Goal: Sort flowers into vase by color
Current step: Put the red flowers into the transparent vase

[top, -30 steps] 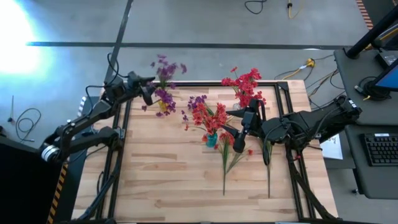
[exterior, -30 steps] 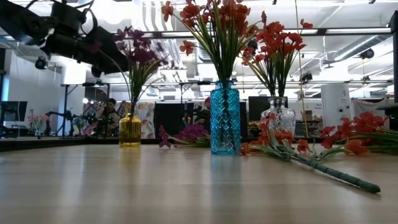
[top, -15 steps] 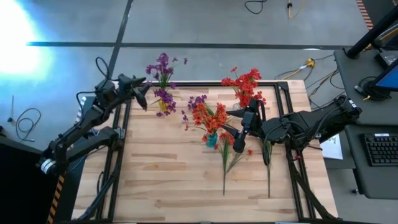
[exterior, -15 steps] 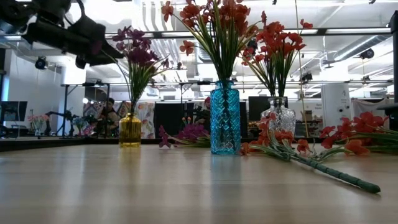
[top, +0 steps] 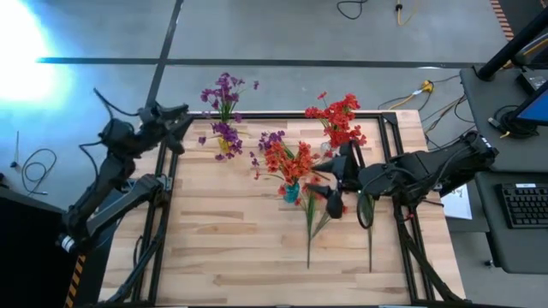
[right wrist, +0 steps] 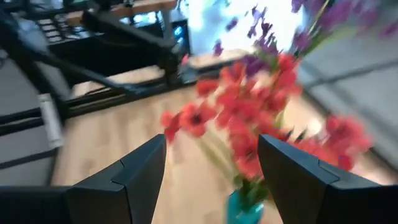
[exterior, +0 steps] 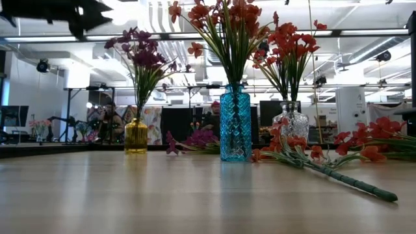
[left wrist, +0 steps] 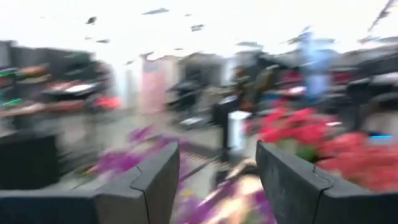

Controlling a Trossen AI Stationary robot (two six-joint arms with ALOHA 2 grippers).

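Observation:
A yellow vase (top: 224, 147) (exterior: 136, 136) at the far left holds purple flowers (top: 223, 87) upright by their stems. My left gripper (top: 178, 126) (left wrist: 216, 180) hangs open, high beside the table's left edge, left of those flowers, with nothing between its fingers. A blue vase (top: 291, 192) (exterior: 234, 123) holds red flowers (top: 287, 159). My right gripper (top: 329, 195) (right wrist: 211, 180) hovers open just right of it, empty. A clear vase (exterior: 294, 123) holds more red flowers (top: 338, 115). A purple sprig (top: 270, 139) and red sprigs (top: 310, 224) (exterior: 325, 166) lie flat on the table.
The wooden table (top: 231, 248) has a black frame rail (top: 158, 222) along its left and right sides. The near half of the board is bare wood apart from the long stems (top: 370, 235) at the right. A desk with a keyboard (top: 524, 205) stands off the right edge.
My left gripper has drawn back from the purple flowers in the yellow vase toward the table's left edge and risen, staying open. The purple flowers now stand free and upright in the vase. My right gripper has rolled about its own axis in place just right of the blue vase.

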